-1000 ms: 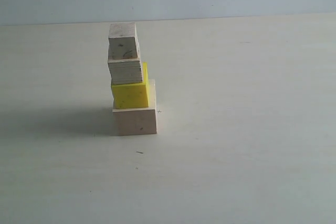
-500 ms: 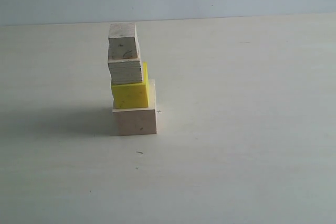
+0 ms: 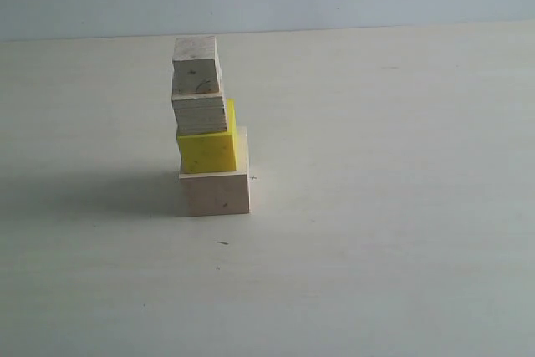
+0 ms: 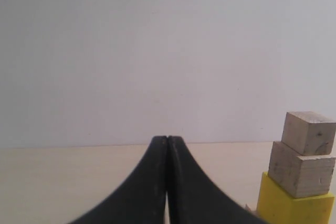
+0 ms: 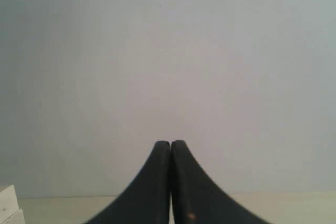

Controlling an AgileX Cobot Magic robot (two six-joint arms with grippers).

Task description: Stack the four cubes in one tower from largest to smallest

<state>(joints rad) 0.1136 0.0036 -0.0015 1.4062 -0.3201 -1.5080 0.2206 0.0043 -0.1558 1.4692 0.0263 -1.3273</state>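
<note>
The tower (image 3: 201,114) is judged complete; left gripper (image 4: 167,138) and right gripper (image 5: 170,142) (both closed tight, empty) are best held clear.

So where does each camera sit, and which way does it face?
Exterior view: off the arms, raised, looking down across the table at the tower; no robot part shows.
Left wrist view: on the left arm, low, facing the wall past the shut left end effector.
Right wrist view: on the right arm, low, facing the wall past the shut right end effector.
Shared: exterior and left wrist views both show the yellow cube.
</note>
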